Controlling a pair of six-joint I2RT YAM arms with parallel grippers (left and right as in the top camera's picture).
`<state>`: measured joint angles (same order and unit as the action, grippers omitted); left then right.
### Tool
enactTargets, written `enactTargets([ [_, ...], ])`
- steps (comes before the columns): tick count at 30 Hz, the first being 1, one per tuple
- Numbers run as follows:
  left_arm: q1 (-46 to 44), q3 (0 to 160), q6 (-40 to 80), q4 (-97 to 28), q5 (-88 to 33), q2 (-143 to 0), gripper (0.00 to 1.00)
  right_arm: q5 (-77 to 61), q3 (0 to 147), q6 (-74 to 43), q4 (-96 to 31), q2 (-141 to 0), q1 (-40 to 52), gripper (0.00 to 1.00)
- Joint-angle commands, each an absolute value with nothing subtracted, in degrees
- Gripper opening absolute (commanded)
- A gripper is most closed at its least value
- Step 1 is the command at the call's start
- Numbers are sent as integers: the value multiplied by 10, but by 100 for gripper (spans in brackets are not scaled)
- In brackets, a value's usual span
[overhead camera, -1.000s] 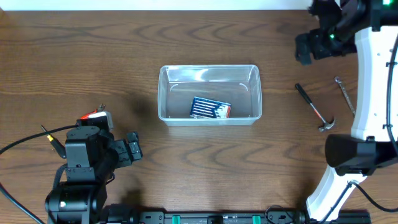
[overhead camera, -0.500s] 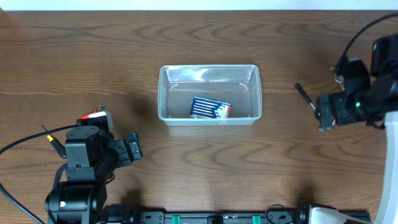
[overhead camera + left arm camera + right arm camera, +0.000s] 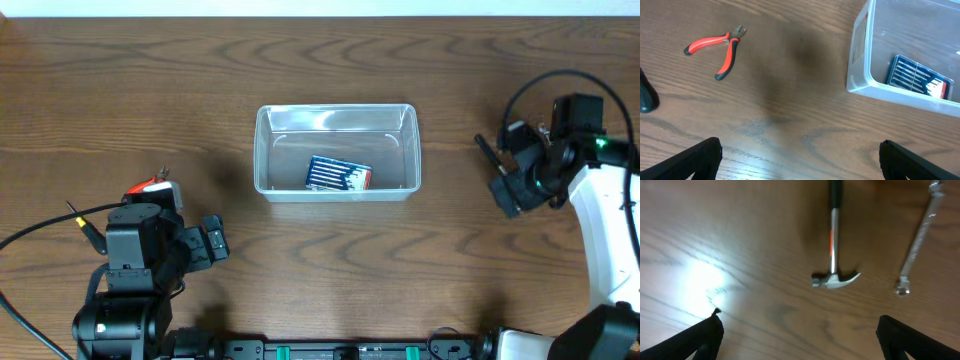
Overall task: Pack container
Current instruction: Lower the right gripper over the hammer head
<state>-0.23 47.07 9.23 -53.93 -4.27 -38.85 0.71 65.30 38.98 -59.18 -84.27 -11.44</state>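
The right pincer (image 3: 505,168) hangs over the right side of the tabletop (image 3: 120,80) with its jaws spread wide and nothing between them. In its wrist view the two fingers (image 3: 695,340) sit far apart at the lower corners. Ahead of them lies a hammer (image 3: 832,240), its metal head toward the camera and its dark handle pointing away. A slim metal wrench (image 3: 920,232) lies just to the right of it, apart from it. From overhead only the end of the hammer's handle shows beside the pincer.

The left pincer (image 3: 800,162) is low at the near left, jaws likewise apart and empty. Red-handled pliers (image 3: 720,45) lie on the wood beyond and to the left of it.

The container (image 3: 262,150) stands upright in the middle of the tabletop, well apart from both pincers. A small blue case (image 3: 338,174) lies flat on its floor, near the front wall.
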Motion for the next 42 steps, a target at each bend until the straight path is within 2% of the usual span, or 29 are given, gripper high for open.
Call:
enactTargets([
  [1,-5,482,97,-546,-38,-389,98,9,617,464,-564,-859,-150,99],
  [9,-4,482,97,-565,-38,-389,98,-29,607,474,-480,-887,-183,99],
  [19,-4,482,97,-565,-38,-389,99,-32,611,484,-456,-968,-179,99],
  [42,-4,482,104,-564,-38,-389,98,3,772,489,-556,-1100,-168,99],
])
